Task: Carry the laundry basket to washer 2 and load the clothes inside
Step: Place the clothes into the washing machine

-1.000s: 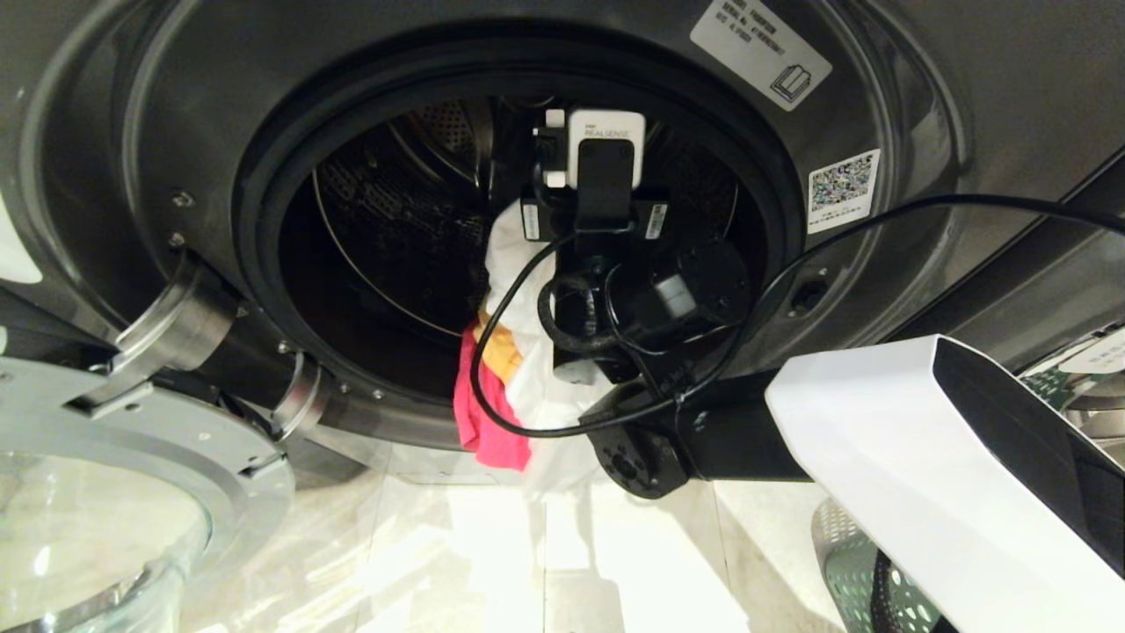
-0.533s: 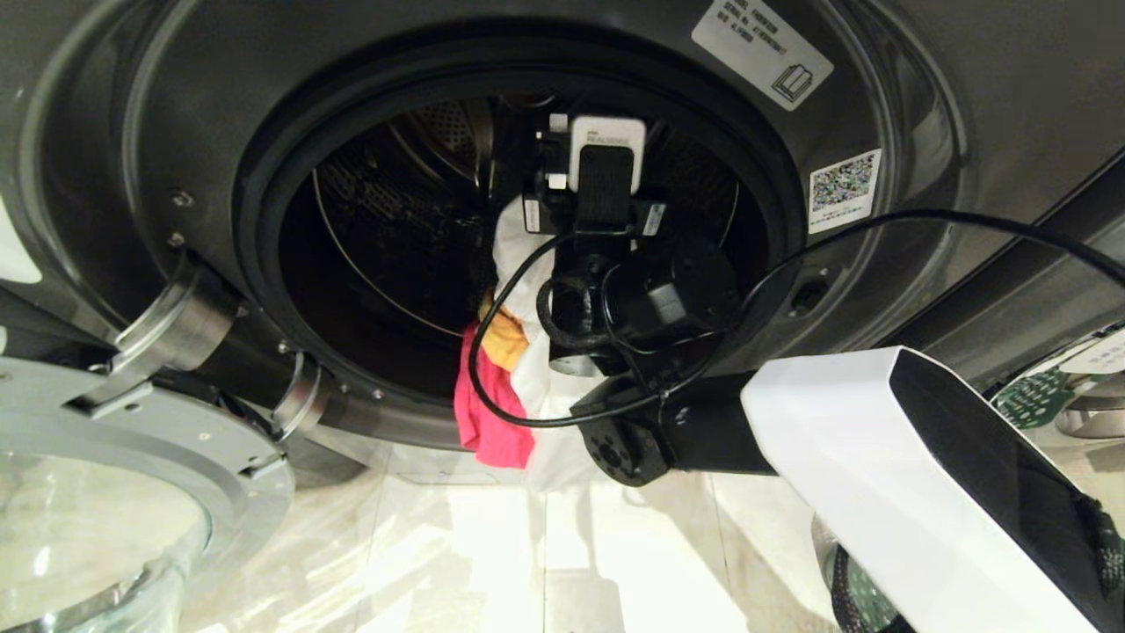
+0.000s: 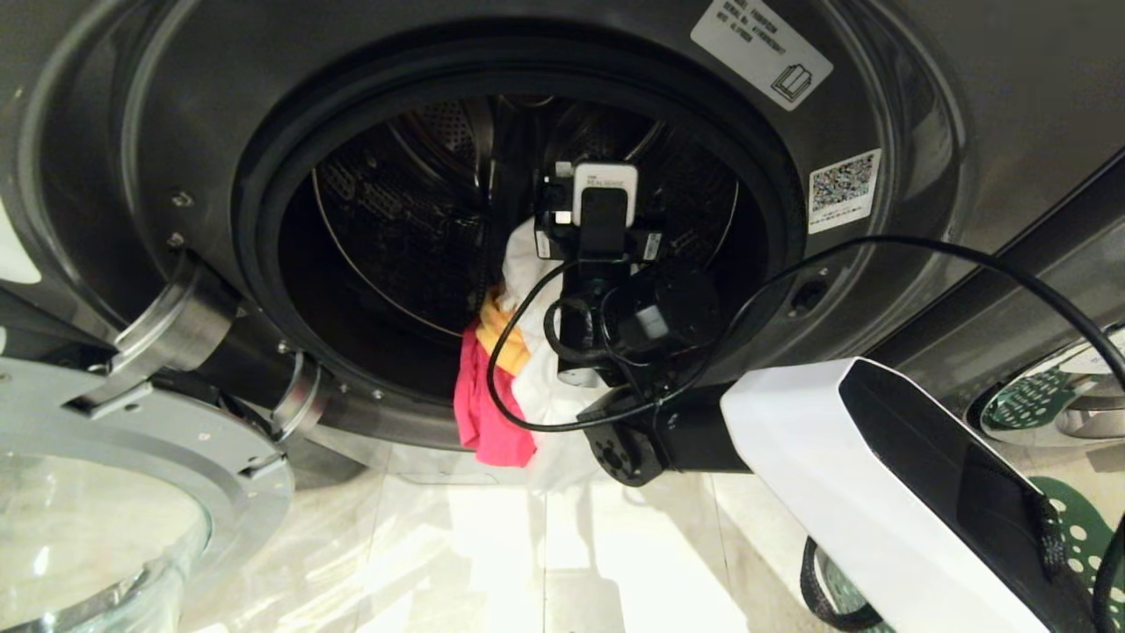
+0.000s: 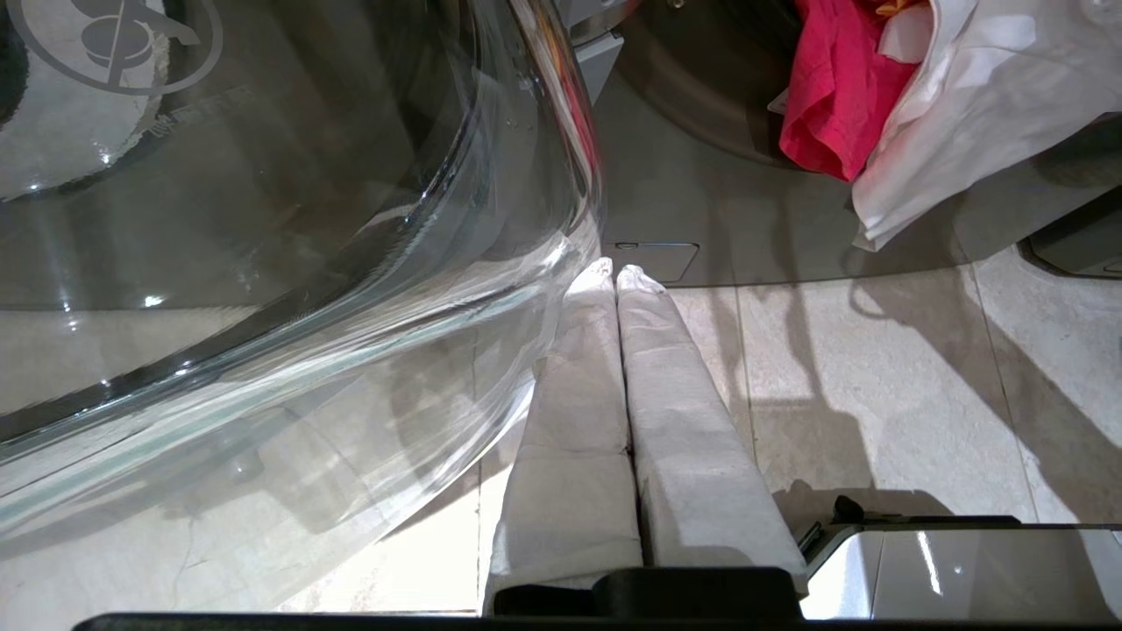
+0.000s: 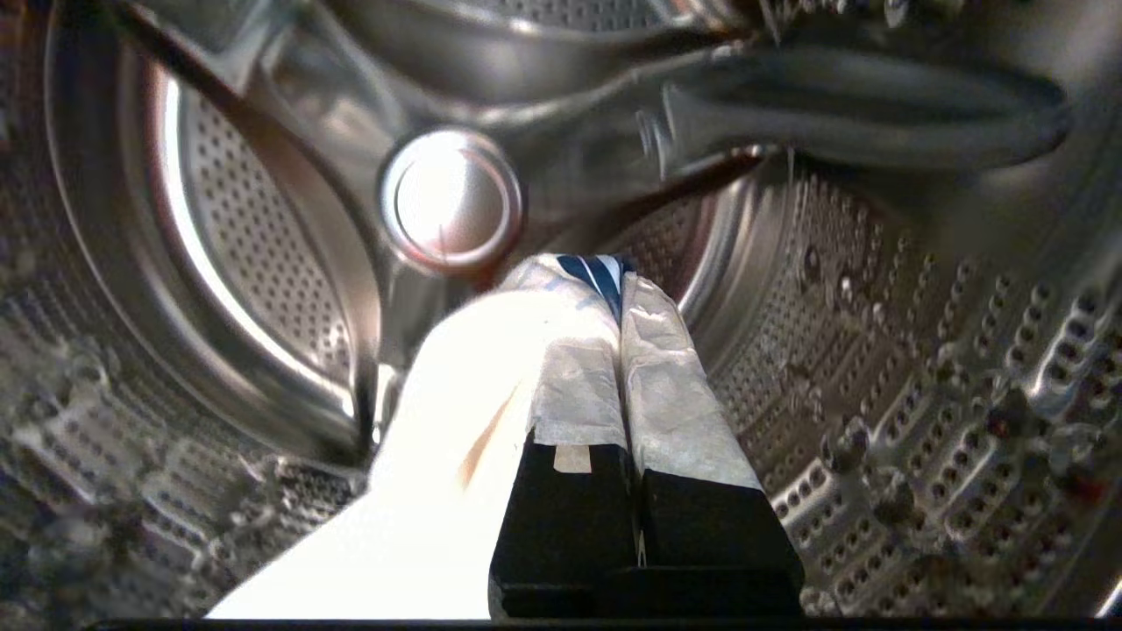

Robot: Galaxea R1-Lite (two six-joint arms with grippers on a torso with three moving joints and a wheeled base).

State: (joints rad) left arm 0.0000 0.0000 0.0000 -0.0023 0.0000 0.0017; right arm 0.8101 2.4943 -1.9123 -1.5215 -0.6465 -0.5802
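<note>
Item: the clothes [image 3: 518, 378], pinched in my right gripper [image 5: 614, 280], jaws closed on the white garment inside the drum of washer 2 [image 3: 176, 132]. The bundle trails back from the jaws over the door sill, pink end outside. Left gripper [image 4: 614, 276], closed and empty, sits by the glass door [image 4: 263, 263].

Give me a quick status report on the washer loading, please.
Right gripper shut on the clothes, inside the drum. Left gripper shut, empty, beside the open glass door. Clothes hang over the door seal.
</note>
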